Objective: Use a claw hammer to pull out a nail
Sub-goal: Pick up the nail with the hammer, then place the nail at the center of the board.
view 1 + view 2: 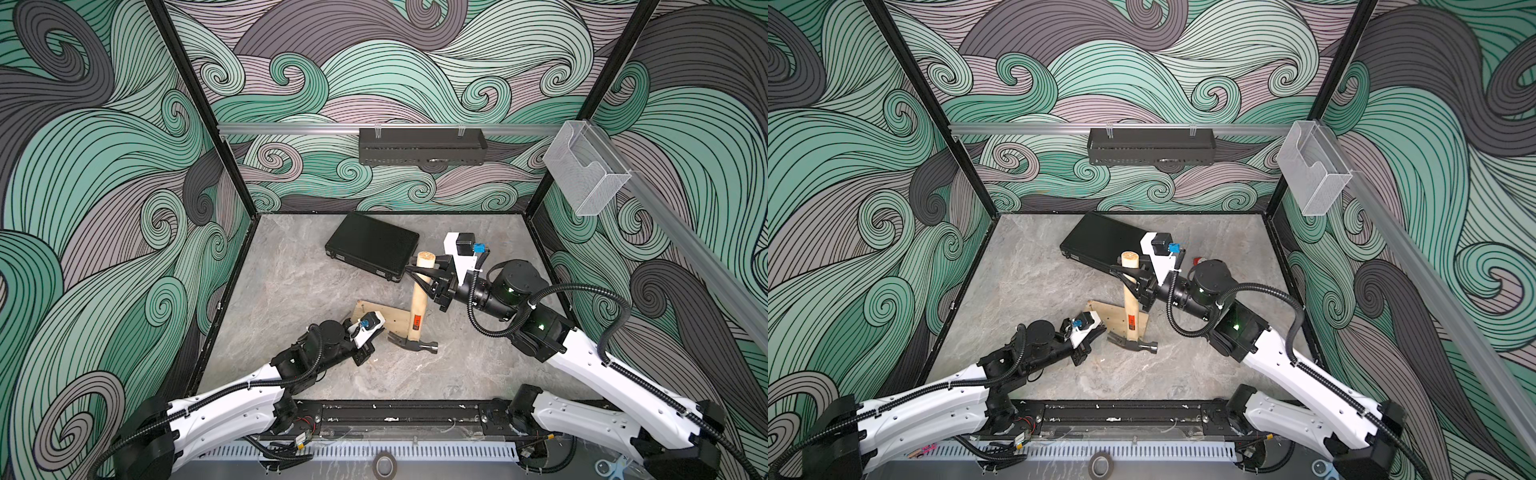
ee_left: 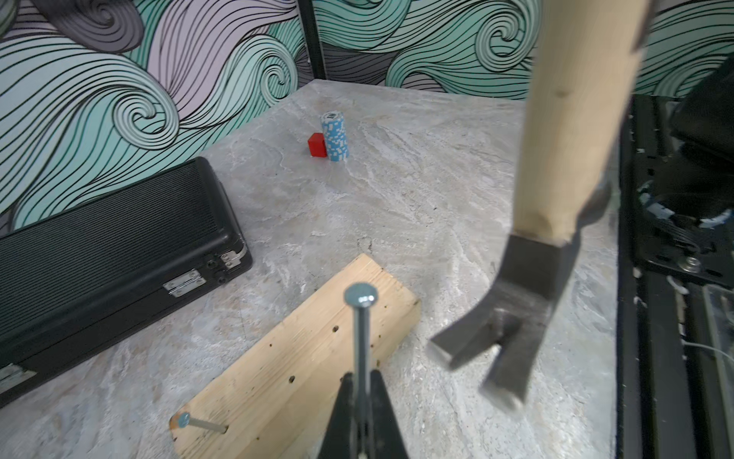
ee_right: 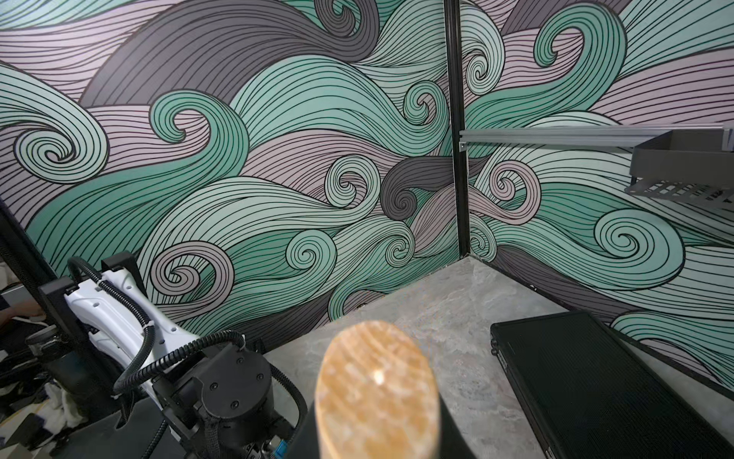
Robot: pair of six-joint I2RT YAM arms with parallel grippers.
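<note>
Left wrist view, left gripper (image 2: pixel 360 379) pinching nail (image 2: pixel 360 314), claw hammer (image 2: pixel 526 274) beside

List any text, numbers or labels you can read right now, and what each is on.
No text can be read in any view.
On the claw hammer, the orange-and-black label has print that is too blurred to read.
On the blue chip stack, the top chip has a mark that is too small to read.
No lettering shows on the black case or the wooden block.
</note>
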